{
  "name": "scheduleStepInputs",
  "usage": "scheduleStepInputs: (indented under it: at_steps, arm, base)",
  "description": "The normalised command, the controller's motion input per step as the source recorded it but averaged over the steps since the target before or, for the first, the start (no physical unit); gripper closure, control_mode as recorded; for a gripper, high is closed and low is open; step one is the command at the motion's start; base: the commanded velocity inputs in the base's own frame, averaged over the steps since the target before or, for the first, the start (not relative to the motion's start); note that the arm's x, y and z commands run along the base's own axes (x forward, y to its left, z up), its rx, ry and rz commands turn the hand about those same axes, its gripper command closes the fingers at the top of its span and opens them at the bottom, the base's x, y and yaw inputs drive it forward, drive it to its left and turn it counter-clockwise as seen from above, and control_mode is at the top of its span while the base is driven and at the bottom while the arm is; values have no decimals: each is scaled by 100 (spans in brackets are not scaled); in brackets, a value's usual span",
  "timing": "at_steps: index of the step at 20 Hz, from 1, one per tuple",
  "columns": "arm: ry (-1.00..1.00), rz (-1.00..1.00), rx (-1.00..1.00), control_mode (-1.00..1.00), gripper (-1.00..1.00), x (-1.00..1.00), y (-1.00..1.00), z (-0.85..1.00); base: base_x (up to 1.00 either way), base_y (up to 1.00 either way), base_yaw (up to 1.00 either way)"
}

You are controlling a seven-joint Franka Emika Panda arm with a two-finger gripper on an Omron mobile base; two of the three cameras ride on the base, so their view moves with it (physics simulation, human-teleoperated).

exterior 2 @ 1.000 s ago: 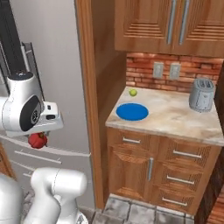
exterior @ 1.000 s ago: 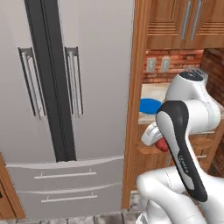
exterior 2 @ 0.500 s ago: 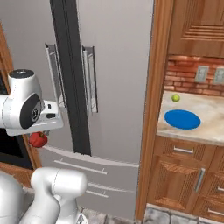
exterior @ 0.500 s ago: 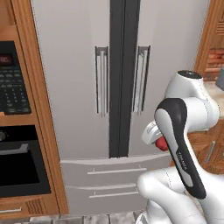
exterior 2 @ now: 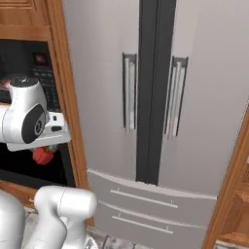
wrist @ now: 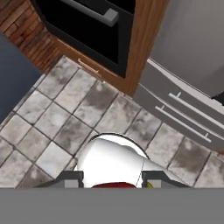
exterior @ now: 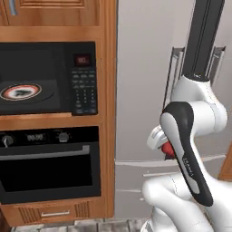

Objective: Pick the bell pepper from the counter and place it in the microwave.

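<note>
- Driven leftward since the earlier frames: counter with blue plate gone from both base views, fridge (exterior 2: 160,97) slid rightward, microwave (exterior: 47,77) and oven (exterior: 47,165) now ahead on the left.
- Held aloft beside the arm: bell pepper (exterior 2: 43,155), small, glossy red, roundish with lobed sides; a red sliver at the bottom edge of the hand view too.
- Hung under the gripper (exterior 2: 46,146), well below and to the right of the microwave cavity, level with the oven front.
- Clamped on the pepper, judging by its hanging in mid-air; fingers themselves mostly hidden.
- Microwave open-fronted, round white-red-black plate (exterior: 26,92) on its floor, keypad at its right edge.
</note>
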Motion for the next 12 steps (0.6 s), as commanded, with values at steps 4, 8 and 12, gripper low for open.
scheduleStepInputs:
  at_steps: [4,8,12]
  arm:
    - [0,0,0,100,100,0,0,0]
    - [0,0,0,100,100,0,0,0]
    - [0,0,0,100,100,0,0,0]
  base:
    - [14,100,0]
    - [60,100,0]
    - [77,100,0]
